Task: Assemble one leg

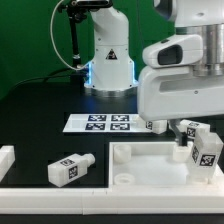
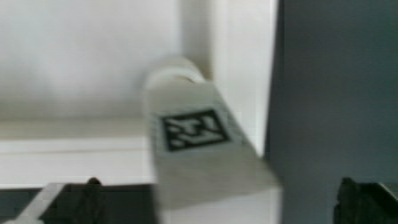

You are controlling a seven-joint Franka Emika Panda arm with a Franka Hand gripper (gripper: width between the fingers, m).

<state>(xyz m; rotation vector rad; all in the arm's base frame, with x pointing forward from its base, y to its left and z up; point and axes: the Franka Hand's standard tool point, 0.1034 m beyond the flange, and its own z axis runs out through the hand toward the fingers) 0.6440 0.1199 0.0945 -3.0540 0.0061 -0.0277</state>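
Between the gripper's (image 2: 217,203) two dark fingers (image 2: 68,203), in the wrist view, lies the leg (image 2: 199,140), with its tagged face up and its narrower end pointing away from the camera. The fingers stand spread, and a strip of background shows on either side of the leg, so nothing is clasped. The leg lies aslant over the white panel (image 2: 71,90), close to the edge where the dark table (image 2: 338,80) begins.

In the exterior view the arm's hand hangs at the exterior view's right, above a cluster of like parts. The one it straddles is most likely the tilted leg (image 1: 205,150) at the panel's right corner (the fingertips are hidden there, so I cannot be sure). A spare leg (image 1: 70,168) lies well apart on the table.

The step in hand looks like the grasp. To do it well:
- Turn the wrist until the pads face the leg's long sides squarely.
- Centre them on the thick body and leave the peg end free for a corner hole.
- Come down far enough for a full hold, then close gently and lift straight, clear of the neighbours.

No words can be read anywhere. The leg carries a black-and-white square tag, and the marker board (image 1: 100,123) carries two rows of them. The robot base (image 1: 108,60) shows a warning triangle (image 1: 112,57). No brand name is legible.
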